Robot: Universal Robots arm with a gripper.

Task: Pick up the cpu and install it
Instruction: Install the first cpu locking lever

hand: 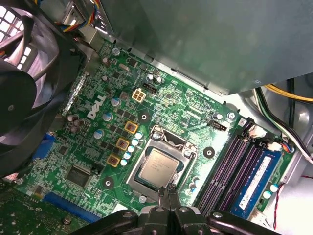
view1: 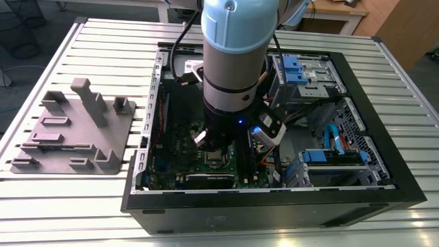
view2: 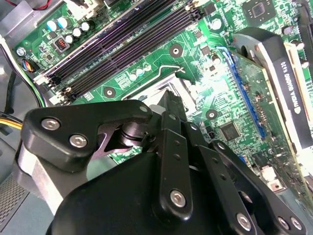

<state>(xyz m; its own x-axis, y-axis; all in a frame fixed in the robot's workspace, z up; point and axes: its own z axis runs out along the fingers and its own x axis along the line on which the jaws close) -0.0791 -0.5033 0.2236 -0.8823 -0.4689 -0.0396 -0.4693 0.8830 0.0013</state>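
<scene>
The cpu (hand: 157, 169), a small silvery square chip, lies flat in the open socket (hand: 161, 147) on the green motherboard (hand: 93, 142). In the first wrist view my gripper (hand: 167, 195) hovers just off one edge of the chip, its two thin fingers pressed together with nothing between them. In the second wrist view the black linkages of the gripper (view2: 170, 105) cover most of the socket (view2: 159, 88), whose wire lever (view2: 168, 69) stands raised. In the exterior view the arm reaches down into the computer case, and the gripper (view1: 218, 148) is right over the socket (view1: 218, 157).
The black case wall (view1: 274, 203) rings the motherboard. Memory slots (hand: 234, 166) run beside the socket, a graphics card (view2: 286, 73) lies on the other side, and a black fan (hand: 27, 78) sits close by. A grey tray with upright posts (view1: 75, 131) rests on the slatted table at the exterior view's left.
</scene>
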